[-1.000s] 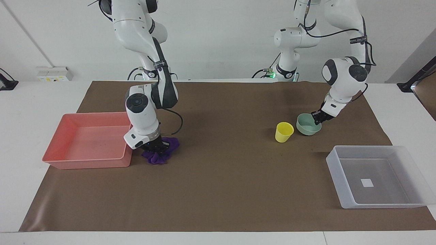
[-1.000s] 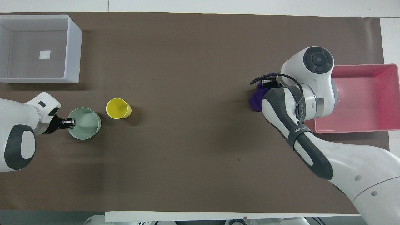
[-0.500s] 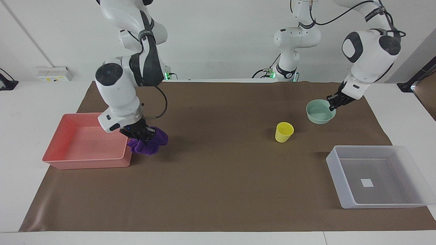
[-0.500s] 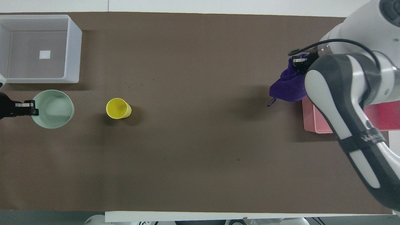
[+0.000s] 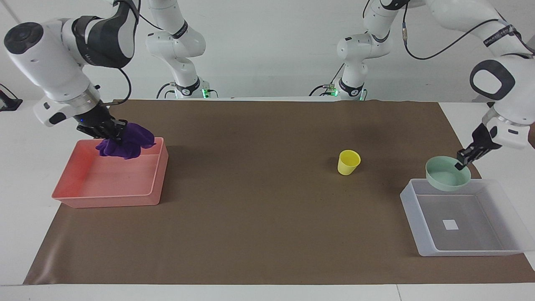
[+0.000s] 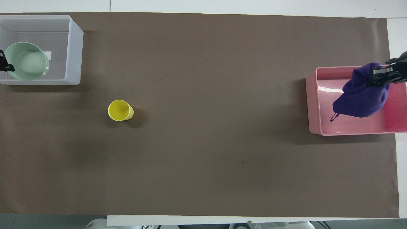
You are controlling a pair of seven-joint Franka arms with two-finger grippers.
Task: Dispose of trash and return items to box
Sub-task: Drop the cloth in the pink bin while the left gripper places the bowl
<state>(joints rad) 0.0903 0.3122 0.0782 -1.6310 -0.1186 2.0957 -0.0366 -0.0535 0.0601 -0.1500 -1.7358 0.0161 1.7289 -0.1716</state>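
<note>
- The purple rag (image 5: 125, 145) is held clamped between the fingers of the right end effector (image 5: 109, 134), seen at the upper left of the facing frame; it hangs in the air over the pink tray (image 5: 67, 196).
- In the overhead frame the same rag (image 6: 361, 97) is seen at the right edge, draped below the right end effector (image 6: 380, 74) and covering part of the pink tray (image 6: 313, 105).
- The mint-green bowl (image 5: 446, 179) is gripped by its rim in the left end effector (image 5: 463, 160), whose fingers are closed on it, at the right of the facing frame.
- The bowl is held upright over the translucent box (image 5: 422, 238), above the box's edge nearer to the robots, and is not resting on the box's bottom.
- In the overhead frame the bowl (image 6: 27, 61) is seen at the upper left, over the box (image 6: 74, 47), with the left end effector (image 6: 4, 63) at the frame's edge.
- The yellow cup (image 5: 348, 162) is left standing upright on the brown surface (image 5: 259, 200), well apart from the box, right of centre in the facing frame.
</note>
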